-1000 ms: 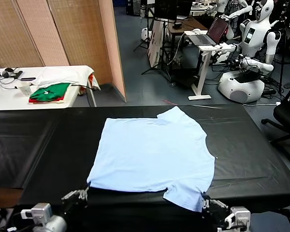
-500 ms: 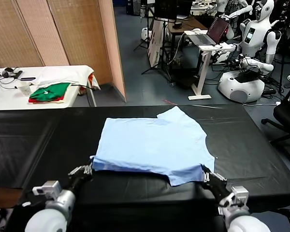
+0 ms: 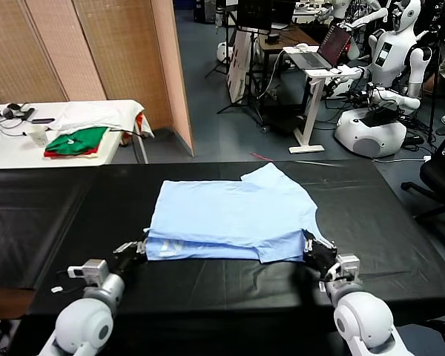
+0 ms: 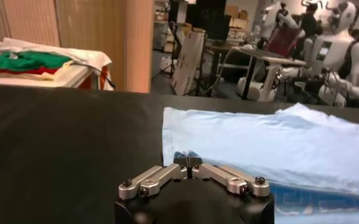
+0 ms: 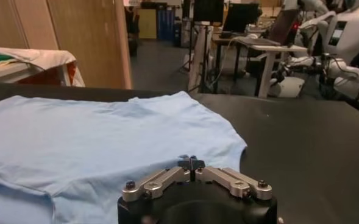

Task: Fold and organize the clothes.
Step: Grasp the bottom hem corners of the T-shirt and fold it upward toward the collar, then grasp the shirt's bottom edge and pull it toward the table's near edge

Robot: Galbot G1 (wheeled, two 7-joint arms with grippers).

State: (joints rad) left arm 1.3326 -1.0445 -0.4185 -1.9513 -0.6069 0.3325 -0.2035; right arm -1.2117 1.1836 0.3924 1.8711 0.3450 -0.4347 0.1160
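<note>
The pale sky-blue T-shirt lies on the black table, its near part doubled back over the rest. White lettering shows along the near folded edge. My left gripper is shut on the shirt's near left corner, low over the table. My right gripper is shut on the near right corner by the sleeve. In the left wrist view the shut gripper meets the shirt at its corner. In the right wrist view the shut gripper pinches the edge of the shirt.
A white side table at the back left carries green-and-red folded garments and a white cloth. Behind the black table are a laptop stand and parked white robots. A dark chair stands at the right.
Both grippers have travelled away from my body with the shirt's near edge, folding the near part over the far part. The white lettering now shows along the fold.
</note>
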